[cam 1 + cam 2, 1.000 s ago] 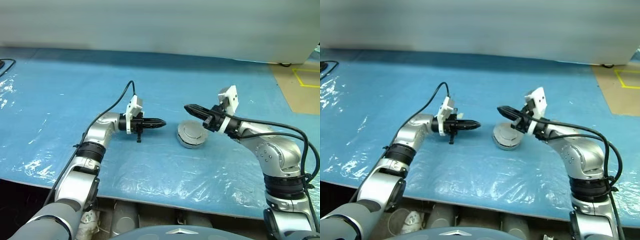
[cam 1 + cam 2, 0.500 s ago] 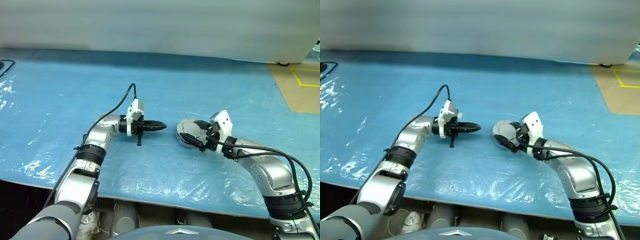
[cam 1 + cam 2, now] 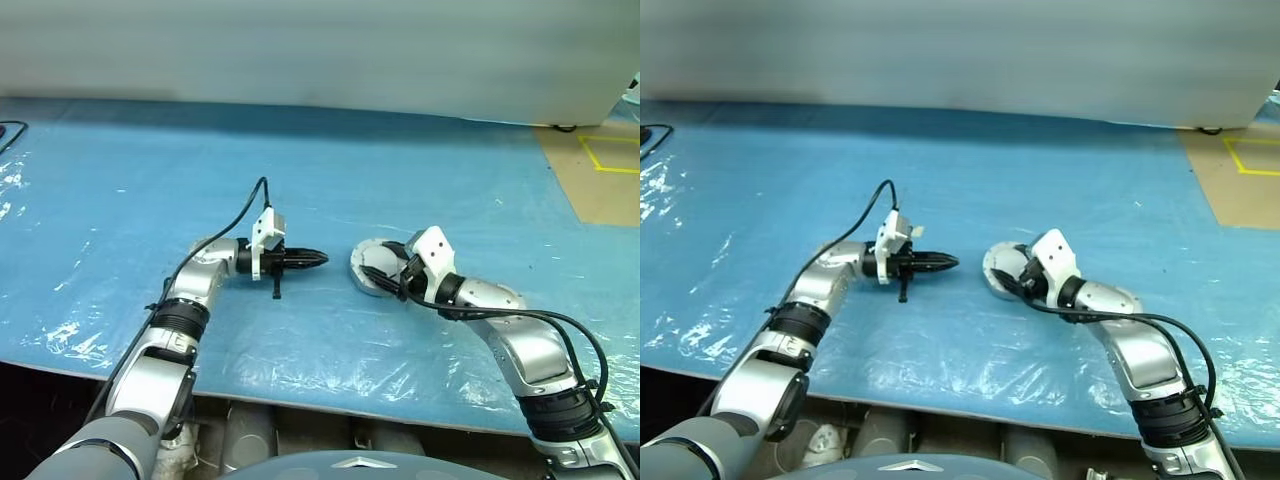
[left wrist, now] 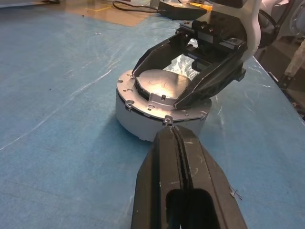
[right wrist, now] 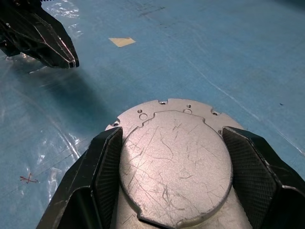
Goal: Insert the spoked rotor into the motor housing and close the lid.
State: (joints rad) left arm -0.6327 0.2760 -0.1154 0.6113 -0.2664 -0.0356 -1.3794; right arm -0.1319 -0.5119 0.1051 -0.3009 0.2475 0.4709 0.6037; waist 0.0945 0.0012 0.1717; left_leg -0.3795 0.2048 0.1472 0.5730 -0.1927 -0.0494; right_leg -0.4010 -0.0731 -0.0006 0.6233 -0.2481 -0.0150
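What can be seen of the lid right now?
The lid is a flat round disc of scratched silvery metal, plain face up, with small notches in its outline. It lies level, seated in the top of the motor housing, whose holed rim rings it, on the blue plastic-covered table. The right gripper straddles it, one black finger on each side, at its edge; real contact cannot be told. The left gripper, shut, stands apart.

Showing scratched plain silver on lid, pale grey on motor housing, black on right gripper and left gripper, glossy blue on table cover, tan on floor.
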